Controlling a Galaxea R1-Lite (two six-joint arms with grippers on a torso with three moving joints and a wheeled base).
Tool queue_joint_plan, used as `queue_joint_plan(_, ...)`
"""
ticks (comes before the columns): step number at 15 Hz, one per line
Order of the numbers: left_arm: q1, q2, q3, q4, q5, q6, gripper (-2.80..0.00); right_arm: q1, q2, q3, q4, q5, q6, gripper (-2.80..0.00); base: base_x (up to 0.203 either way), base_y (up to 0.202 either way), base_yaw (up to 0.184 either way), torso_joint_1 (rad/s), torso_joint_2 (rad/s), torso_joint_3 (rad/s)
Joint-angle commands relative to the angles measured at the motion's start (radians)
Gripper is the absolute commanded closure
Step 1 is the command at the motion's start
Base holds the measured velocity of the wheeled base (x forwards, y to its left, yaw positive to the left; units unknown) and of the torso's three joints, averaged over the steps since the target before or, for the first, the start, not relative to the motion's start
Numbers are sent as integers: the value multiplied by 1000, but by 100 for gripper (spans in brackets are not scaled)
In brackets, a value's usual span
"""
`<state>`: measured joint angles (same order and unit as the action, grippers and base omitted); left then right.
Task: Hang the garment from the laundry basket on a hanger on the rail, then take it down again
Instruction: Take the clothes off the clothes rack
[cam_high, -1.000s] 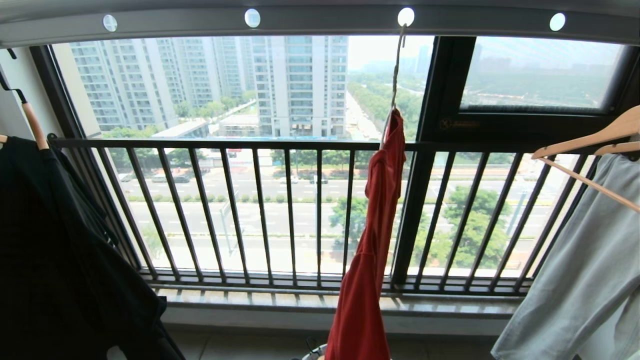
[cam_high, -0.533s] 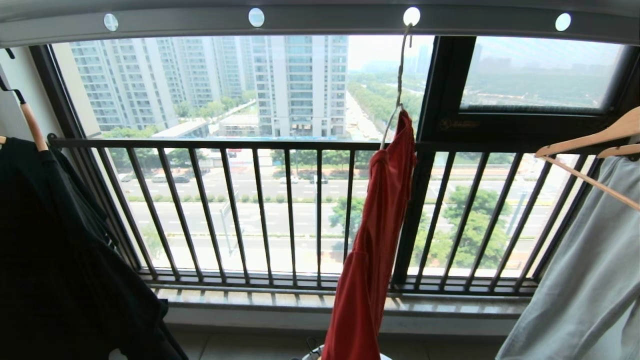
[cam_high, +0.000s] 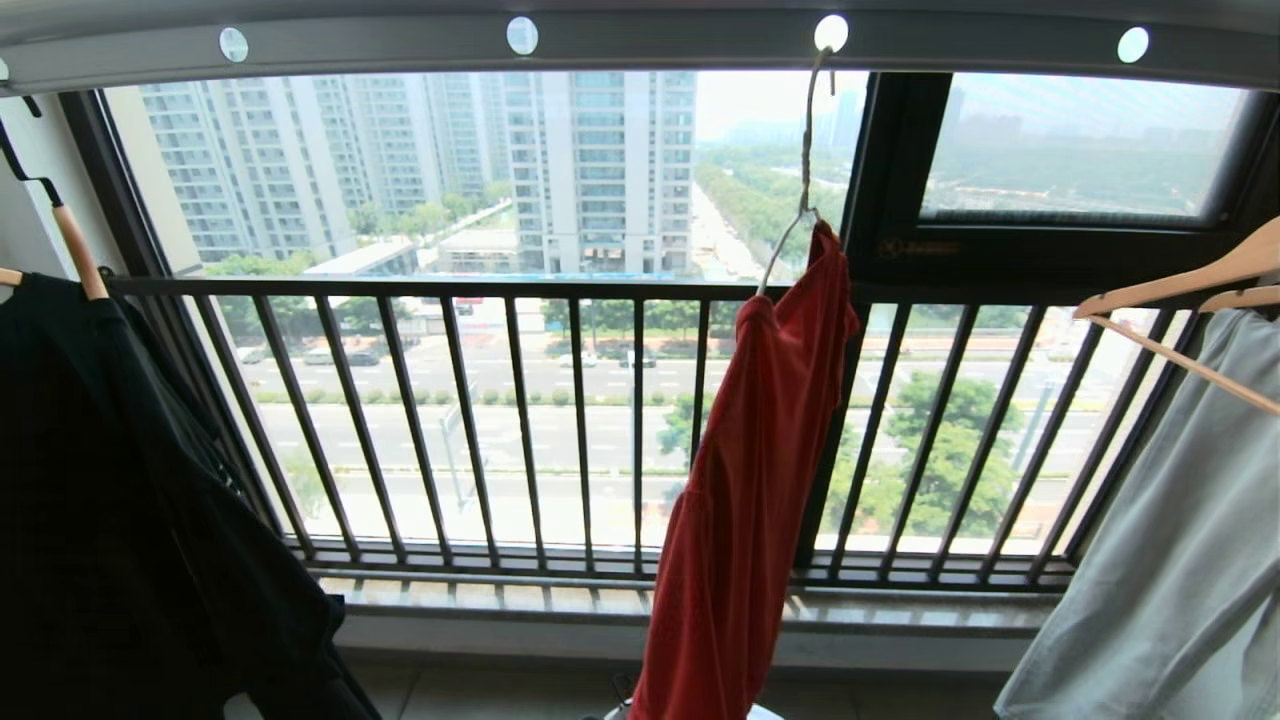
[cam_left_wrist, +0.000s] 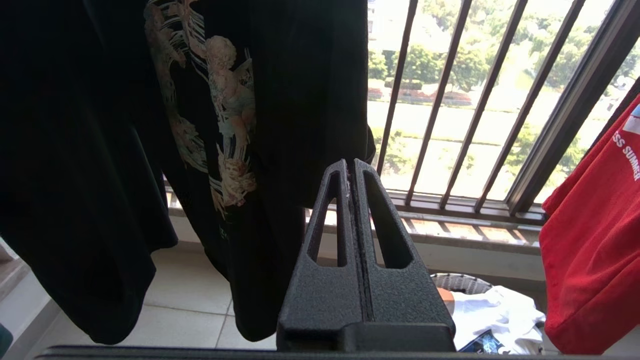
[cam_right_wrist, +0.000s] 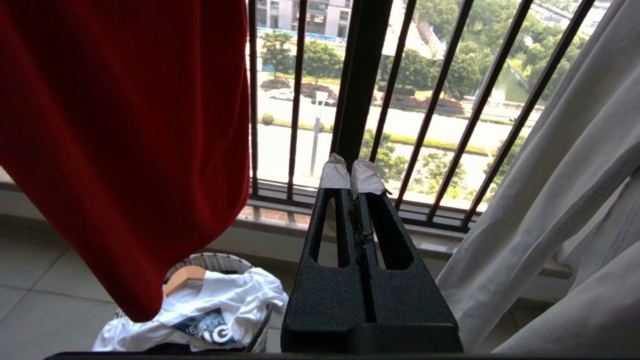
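Note:
The red garment (cam_high: 750, 480) hangs on the thin cream wire hanger (cam_high: 806, 150). The hanger's hook sits in a round hole of the grey overhead rail (cam_high: 660, 45). The garment hangs nearly edge-on, with its hem reaching down toward the laundry basket (cam_right_wrist: 210, 261). My left gripper (cam_left_wrist: 350, 165) is shut and empty, low down to the left of the garment (cam_left_wrist: 590, 240). My right gripper (cam_right_wrist: 352, 172) is also shut and empty, low down on the right side of the garment (cam_right_wrist: 125, 125). Neither arm shows in the head view.
The basket (cam_left_wrist: 460, 282) holds a white printed T-shirt (cam_right_wrist: 220, 300) and a wooden hanger (cam_right_wrist: 182, 277). A black garment (cam_high: 120, 500) hangs at the left. A pale grey garment (cam_high: 1160, 560) hangs on wooden hangers (cam_high: 1180, 290) at the right. The dark barred window railing (cam_high: 500, 420) stands behind.
The red garment has swung and turned on its hanger and now shows more of its width. The overhead rail has shifted slightly.

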<state>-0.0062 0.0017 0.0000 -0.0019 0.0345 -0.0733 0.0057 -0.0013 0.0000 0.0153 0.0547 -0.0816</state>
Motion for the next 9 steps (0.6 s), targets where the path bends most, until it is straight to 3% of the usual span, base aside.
queue_joint_plan(1,0,-1,0,0,1,0,0,0,1,0,0,1,-1,0,0,0,0,0,0,0)
queue_joint_plan(9,0,0,0,-1,1,0,0,0,3,-2,2,-10,13,0,0,0,0,0,0,0)
